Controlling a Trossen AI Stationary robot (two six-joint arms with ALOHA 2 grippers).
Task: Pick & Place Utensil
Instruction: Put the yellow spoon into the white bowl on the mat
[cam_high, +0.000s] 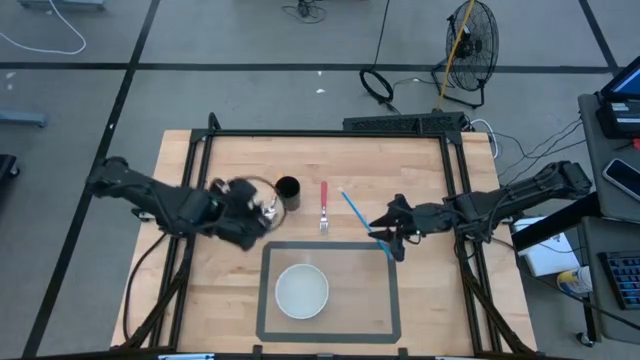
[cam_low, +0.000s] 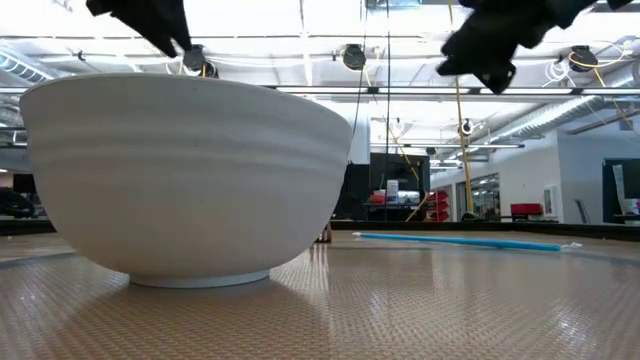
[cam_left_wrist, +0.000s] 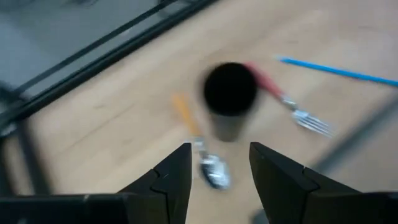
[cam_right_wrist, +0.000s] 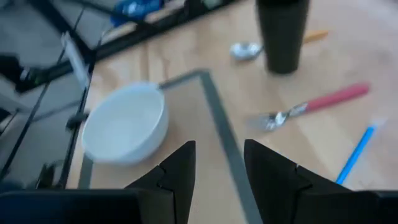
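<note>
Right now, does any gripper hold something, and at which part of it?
Nothing is held. The left gripper is open above the spoon, near the black cup. The right gripper is open too, above the table, with nothing between its fingers.

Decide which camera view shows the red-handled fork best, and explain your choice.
The right wrist view: the red-handled fork lies whole and unobstructed, tines to handle. The high view shows it complete but tiny. In the left wrist view the black cup covers part of its blurred handle. The low view does not clearly show it.

A floor fan (cam_high: 470, 45) (upright) stands beyond the table (cam_high: 200, 290).
</note>
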